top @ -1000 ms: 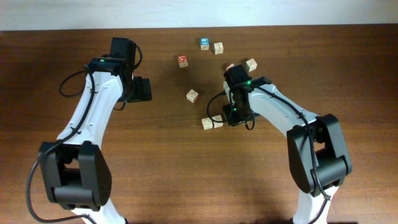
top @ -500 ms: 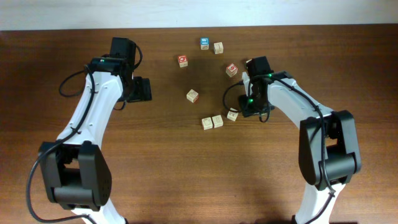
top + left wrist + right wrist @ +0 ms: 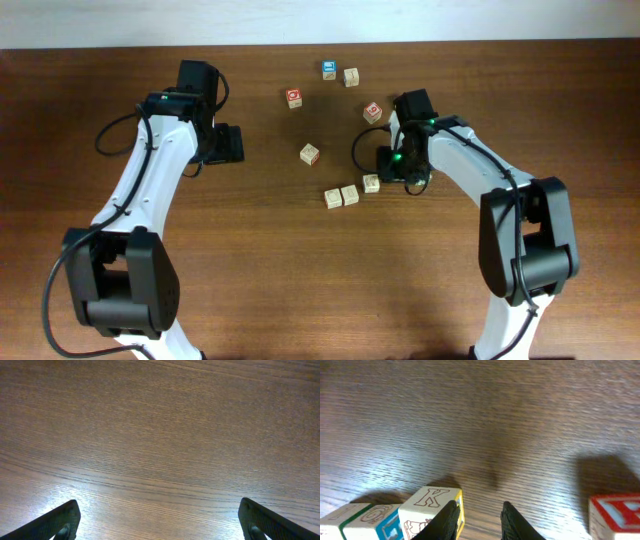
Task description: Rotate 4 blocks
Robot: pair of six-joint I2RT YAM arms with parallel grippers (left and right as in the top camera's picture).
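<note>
Block (image 3: 427, 507) just outside right pincer (image 3: 479, 508), narrowly parted, empty; left pincer (image 3: 159, 510) wide open.

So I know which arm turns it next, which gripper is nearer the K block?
Right. The right gripper is just beside the K block; the left gripper is far off across the table, over bare wood.

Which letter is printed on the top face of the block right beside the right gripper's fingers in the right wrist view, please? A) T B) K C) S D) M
B: in the right wrist view, the block just outside the right gripper shows an outlined K on its top face.
</note>
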